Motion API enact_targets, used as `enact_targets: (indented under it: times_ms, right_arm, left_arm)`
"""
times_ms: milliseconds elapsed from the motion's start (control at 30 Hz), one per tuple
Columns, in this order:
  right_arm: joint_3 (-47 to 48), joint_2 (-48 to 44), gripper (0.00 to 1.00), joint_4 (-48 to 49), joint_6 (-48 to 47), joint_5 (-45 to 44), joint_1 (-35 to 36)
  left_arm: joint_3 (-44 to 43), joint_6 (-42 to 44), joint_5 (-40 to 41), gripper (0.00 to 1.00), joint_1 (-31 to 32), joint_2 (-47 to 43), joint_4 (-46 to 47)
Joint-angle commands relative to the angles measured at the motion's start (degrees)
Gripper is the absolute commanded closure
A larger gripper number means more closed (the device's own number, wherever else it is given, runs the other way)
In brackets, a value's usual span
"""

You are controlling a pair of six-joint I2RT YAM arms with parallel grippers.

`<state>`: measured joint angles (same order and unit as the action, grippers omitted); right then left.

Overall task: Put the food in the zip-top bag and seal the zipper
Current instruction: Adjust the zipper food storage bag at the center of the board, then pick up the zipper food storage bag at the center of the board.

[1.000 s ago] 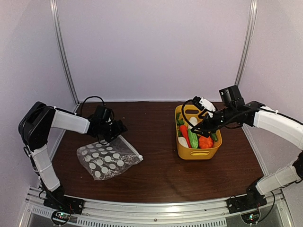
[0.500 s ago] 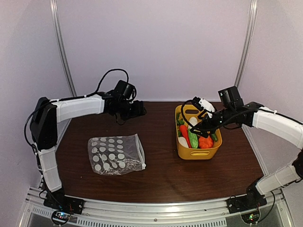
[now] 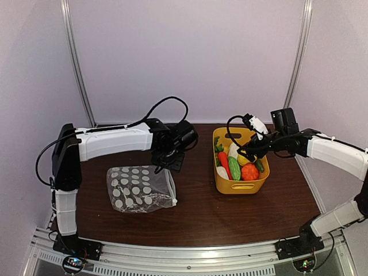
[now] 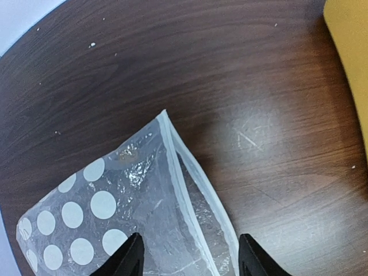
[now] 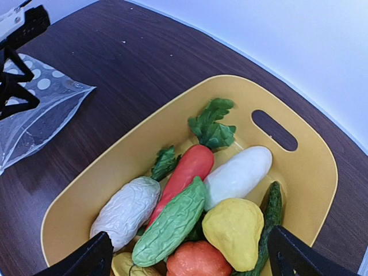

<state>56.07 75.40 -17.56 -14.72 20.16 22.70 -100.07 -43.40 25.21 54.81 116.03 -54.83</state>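
The zip-top bag (image 3: 140, 188) lies flat on the table, clear with white dots. Its mouth faces right, and the pale zipper (image 4: 179, 183) strips gape slightly apart. My left gripper (image 3: 171, 160) hovers over that mouth edge. In the left wrist view the left gripper (image 4: 191, 257) is open, its tips either side of the strips, holding nothing. The food (image 3: 238, 164) fills the yellow basket (image 3: 242, 189): a green cucumber (image 5: 171, 224), red carrot (image 5: 187, 168), white radish (image 5: 238, 173) and yellow piece (image 5: 234, 231). My right gripper (image 5: 190, 253) hangs open just above them.
The yellow basket's rim (image 5: 144, 127) has a handle slot at its far end. In the right wrist view the bag (image 5: 34, 115) and the left fingers (image 5: 14, 75) show at far left. Bare dark wood separates bag and basket. White walls close in behind.
The left arm moved from the back of the bag a little to the right, over its mouth, and its jaws narrowed. The bag has been turned and now lies flatter. The right gripper stayed at about the same height.
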Motion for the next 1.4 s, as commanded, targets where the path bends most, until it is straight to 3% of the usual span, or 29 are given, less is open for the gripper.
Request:
enact_targets:
  times_ms: [0,367,467,833,1100,1233,1367]
  right_arm:
    - [-1.84,-0.23,0.04,4.03,3.81,-1.54,-1.43]
    - [-3.11,-0.96,0.04,4.49,2.96,-0.47,-1.40]
    - [-3.41,-1.37,0.04,4.54,2.71,-0.55,-1.34]
    - [-3.78,-1.47,0.03,4.55,2.21,-0.30,-1.34]
    - [-3.87,-1.89,0.04,4.47,1.99,-0.04,-1.34]
    - [-3.95,-2.26,0.03,4.40,1.89,-0.38,-1.36]
    - [-4.13,-2.18,0.03,4.48,1.90,-0.22,-1.39]
  left_arm:
    - [-2.19,-3.00,5.91,0.45,0.84,2.95,-10.26]
    - [-4.75,-2.49,1.49,0.53,2.18,6.68,-9.17]
    - [-4.99,-2.57,2.47,0.59,2.23,7.85,-9.72]
    - [-7.91,-4.56,3.64,0.61,2.48,12.92,-13.51]
    - [-8.71,-4.78,6.21,0.73,2.43,14.67,-17.95]
    - [-10.00,-5.06,7.41,0.91,2.56,14.90,-20.91]
    - [-11.67,-4.23,8.97,1.00,3.13,14.03,-22.15]
